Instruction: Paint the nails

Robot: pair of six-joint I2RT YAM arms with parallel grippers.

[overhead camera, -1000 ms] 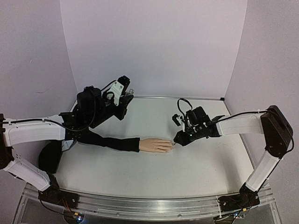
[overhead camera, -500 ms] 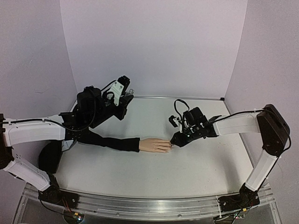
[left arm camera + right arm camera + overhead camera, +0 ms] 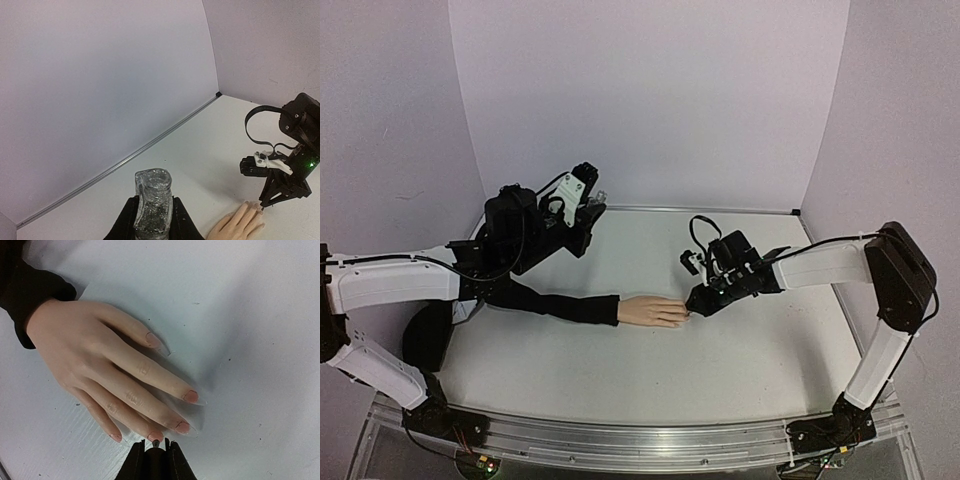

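Observation:
The pale mannequin hand (image 3: 655, 311) lies flat mid-table, extending from a long black sleeve (image 3: 555, 302). In the right wrist view its nails show pinkish: ring nail (image 3: 155, 436), middle nail (image 3: 183, 427), index nail (image 3: 190, 396), little nail (image 3: 116, 437). My right gripper (image 3: 697, 305) is shut on a dark polish brush (image 3: 156, 444); the brush tip sits right at the ring nail. My left gripper (image 3: 582, 203) is raised at the back left, shut on an open, clear glittery polish bottle (image 3: 154, 200), held upright. The hand's fingers (image 3: 239, 224) and the right gripper (image 3: 268, 199) also show in the left wrist view.
Lilac walls close the table at the back and both sides. A dark rounded object (image 3: 425, 335) lies by the left arm at the sleeve's far end. An aluminium rail (image 3: 640, 442) runs along the near edge.
My right gripper has moved a little to the left, bringing the brush onto the fingertips. The left arm, bottle and mannequin hand have not moved.

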